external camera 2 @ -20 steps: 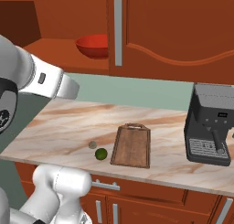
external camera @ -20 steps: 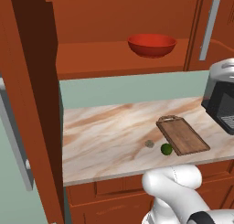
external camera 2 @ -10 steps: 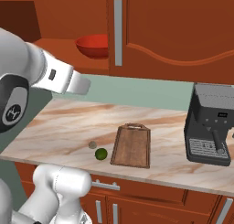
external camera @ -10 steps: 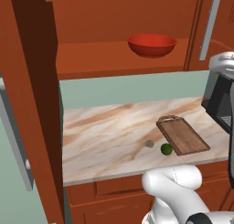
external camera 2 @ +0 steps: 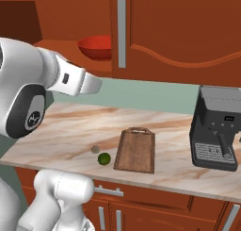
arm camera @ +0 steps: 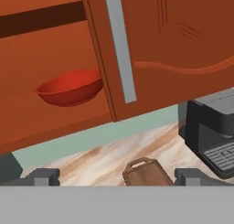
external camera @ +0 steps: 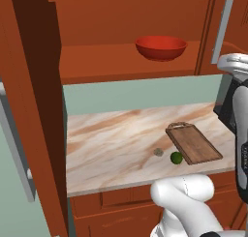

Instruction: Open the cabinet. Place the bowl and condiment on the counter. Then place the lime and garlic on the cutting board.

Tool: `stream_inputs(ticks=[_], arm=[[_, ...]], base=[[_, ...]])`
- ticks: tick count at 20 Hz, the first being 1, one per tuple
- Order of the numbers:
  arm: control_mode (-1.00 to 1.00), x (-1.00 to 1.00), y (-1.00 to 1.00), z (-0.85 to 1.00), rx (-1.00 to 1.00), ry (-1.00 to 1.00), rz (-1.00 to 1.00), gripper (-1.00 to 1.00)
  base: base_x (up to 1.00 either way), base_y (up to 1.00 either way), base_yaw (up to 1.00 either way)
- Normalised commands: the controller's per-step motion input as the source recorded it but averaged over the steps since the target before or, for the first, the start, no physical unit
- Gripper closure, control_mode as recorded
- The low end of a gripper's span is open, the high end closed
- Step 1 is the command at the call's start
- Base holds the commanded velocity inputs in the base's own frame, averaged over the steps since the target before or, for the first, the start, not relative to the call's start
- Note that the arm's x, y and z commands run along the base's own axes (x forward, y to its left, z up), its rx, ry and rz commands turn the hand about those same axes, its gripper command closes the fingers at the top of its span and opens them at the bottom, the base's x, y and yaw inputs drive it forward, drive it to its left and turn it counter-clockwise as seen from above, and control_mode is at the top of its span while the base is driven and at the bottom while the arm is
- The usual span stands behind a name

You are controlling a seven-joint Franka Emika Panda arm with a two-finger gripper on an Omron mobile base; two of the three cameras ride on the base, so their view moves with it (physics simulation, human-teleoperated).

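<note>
The cabinet's left door (external camera: 36,100) stands swung open, and its right door (external camera 2: 179,32) is closed, with a grey bar handle (arm camera: 119,45). The red bowl (external camera: 161,47) (external camera 2: 96,47) (arm camera: 71,88) sits on the exposed shelf. The condiment is hidden. On the marble counter (external camera: 116,139), the lime (external camera: 177,157) (external camera 2: 104,158) and the garlic (external camera: 158,152) (external camera 2: 95,149) lie just left of the cutting board (external camera: 193,143) (external camera 2: 136,150) (arm camera: 146,173). My gripper (arm camera: 116,178) is open and empty. It hangs in the air facing the closed door and bowl, well back from both.
A black coffee machine (external camera 2: 219,133) (arm camera: 212,131) stands on the counter right of the board. The open door's handle (external camera: 14,149) juts out at the left. My arm (external camera 2: 42,84) (external camera: 240,134) crosses in front of the counter. Lower drawers (external camera 2: 141,211) run beneath.
My arm has swung to the right in the right base view and reaches further over the counter. Bowl, lime, garlic and board have not moved.
</note>
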Motion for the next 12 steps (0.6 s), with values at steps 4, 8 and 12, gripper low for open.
stream_inputs(ticks=[4,8,12], arm=[[-1.0,0.28,-0.14,0.07,0.0,0.0,-0.03,-1.0],[-1.0,0.28,-0.26,0.06,0.0,0.0,-0.02,-1.0],[-1.0,0.31,-0.23,0.12,0.0,0.0,-0.02,-1.0]], base=[[0.0,0.0,0.0],[0.0,0.0,0.0],[0.0,0.0,0.0]])
